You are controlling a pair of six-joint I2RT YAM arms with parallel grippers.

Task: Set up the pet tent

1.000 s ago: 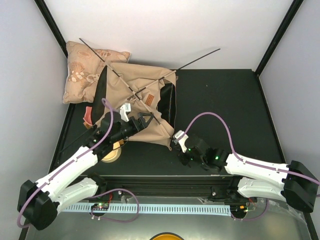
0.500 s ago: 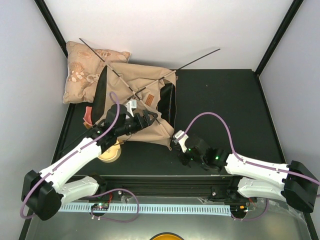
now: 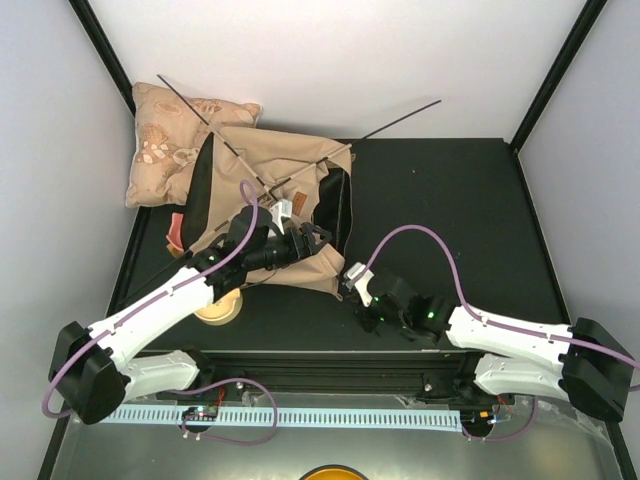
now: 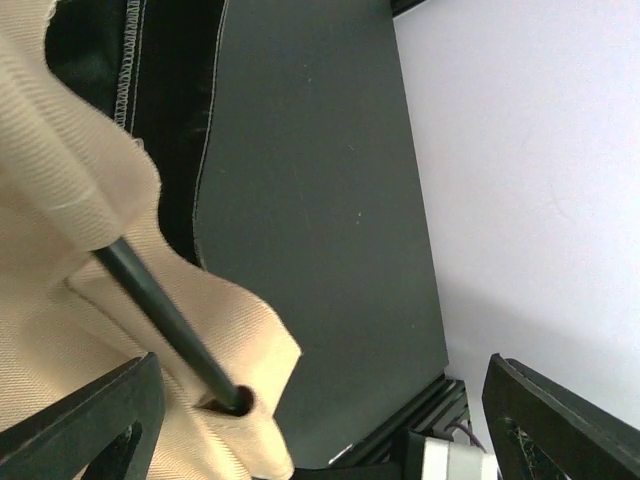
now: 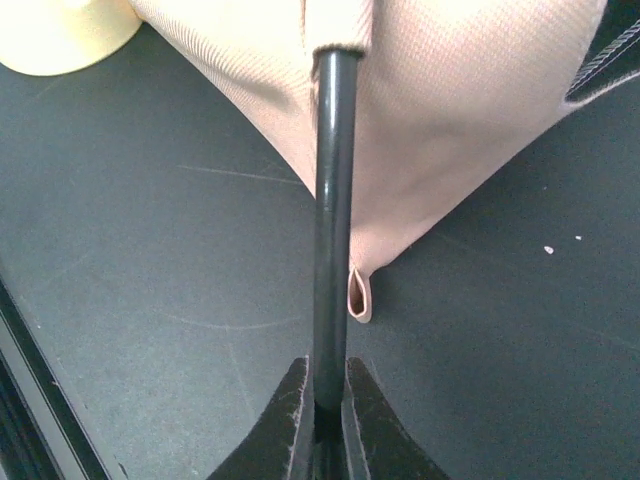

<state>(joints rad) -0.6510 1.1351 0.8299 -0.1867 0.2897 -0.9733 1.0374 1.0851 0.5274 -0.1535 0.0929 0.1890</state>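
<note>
pet tent (image 3: 280, 205) is lying slumped back-left on the bench (image 3: 450, 200). right fingers (image 5: 288, 425) are pinching a pole (image 5: 333, 200) end, axis running straight ahead into the corner sleeve (image 5: 335, 25). left fingers (image 4: 90, 420) are hovering spread over a sleeve opening of the same pole (image 4: 160, 310).

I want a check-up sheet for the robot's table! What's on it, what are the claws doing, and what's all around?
Surface: black table, a few pale specks.
Job's things: pet tent lies crumpled, not standing, with thin poles crossing on top.
Clutter: patterned cushion at the back left, beside the tent; cream round roll by the left arm.
Grippers: left gripper open above the tent; right gripper shut on a black pole at the tent's near corner.
Cables: a purple cable loops along each arm.
Surroundings: white walls, black frame posts.
</note>
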